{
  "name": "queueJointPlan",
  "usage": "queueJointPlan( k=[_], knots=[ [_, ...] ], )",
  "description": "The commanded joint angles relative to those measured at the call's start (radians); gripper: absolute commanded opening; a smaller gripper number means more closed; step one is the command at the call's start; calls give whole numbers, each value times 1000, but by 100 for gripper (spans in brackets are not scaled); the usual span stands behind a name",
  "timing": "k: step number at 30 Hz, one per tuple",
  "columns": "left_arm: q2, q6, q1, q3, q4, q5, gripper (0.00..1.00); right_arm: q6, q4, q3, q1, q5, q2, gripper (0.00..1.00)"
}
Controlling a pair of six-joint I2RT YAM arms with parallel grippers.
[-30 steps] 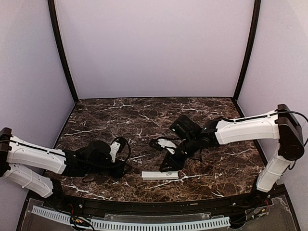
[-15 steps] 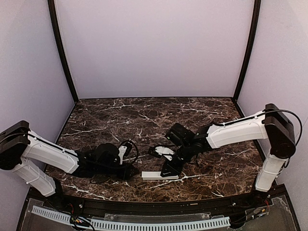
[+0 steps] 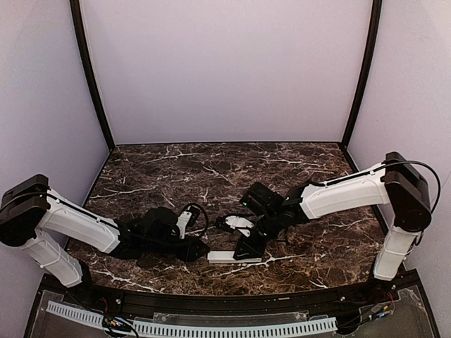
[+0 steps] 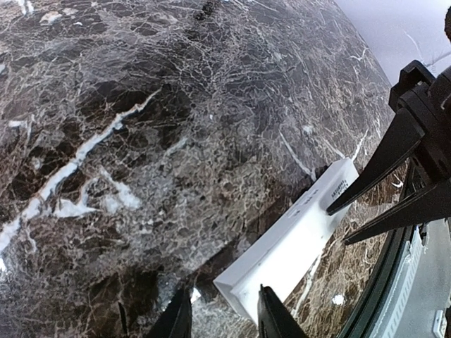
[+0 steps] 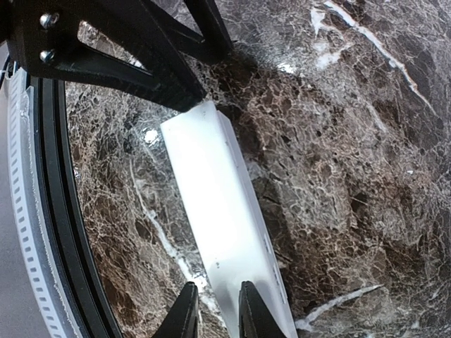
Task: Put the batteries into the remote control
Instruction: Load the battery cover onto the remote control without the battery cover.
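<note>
Left pincer (image 4: 225,320): half open and narrower than a second ago. It has slid across the table (image 4: 141,141) toward the right pincer. It now sits at the near end of the remote (image 4: 296,243), one tip over it and the other off beside it, not yet clamped.
Right pincer (image 5: 216,310): pinched almost closed after narrowing over the last second. Its tips sit at the remote's far end, straight ahead of the left pincer. I cannot tell whether it truly grips or only presses.
Remote: lies flat on the table, stretched between the two pincers, in the same spot as a second ago.
Batteries: none made out in any view.
Meaning for the task: both arms seem to be bracing the remote end to end, probably to steady or lift it so its compartment can be reached. Loading looks not yet begun.
Risk: an uneven squeeze could skate the slim bar along the smooth table and away from the left pincer's tips.
</note>
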Motion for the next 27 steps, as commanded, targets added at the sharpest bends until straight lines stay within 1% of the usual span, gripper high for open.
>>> queueJointPlan(
  k=[1, 3, 6, 8, 12, 14, 18, 23, 25, 27],
  knots=[
    [29, 5, -14, 29, 18, 41, 33, -4, -16, -26, 12, 24, 27, 20],
    [44, 4, -20, 38, 18, 47, 35, -4, -16, -31, 12, 25, 23, 20],
    [67, -2, -23, 47, 18, 48, 35, -4, -18, -34, 12, 24, 18, 20],
    [73, -5, -25, 47, 29, 60, 32, -4, -19, -36, 13, 25, 18, 20],
    [47, -3, -32, 24, 37, 82, 19, -5, -21, -36, 12, 28, 21, 20],
    [27, -5, -33, 12, 35, 89, 14, -3, -22, -34, 13, 30, 22, 20],
    [1, 0, -38, 3, 22, 101, 10, -4, -26, -32, 13, 35, 25, 20],
    [13, -12, -40, -1, 21, 105, 11, -6, -30, -33, 13, 39, 33, 20],
    [20, -22, -40, -1, 14, 92, 17, -7, -30, -34, 13, 40, 40, 20],
    [24, -28, -40, -3, 6, 80, 20, -7, -29, -36, 13, 39, 47, 20]
  ],
)
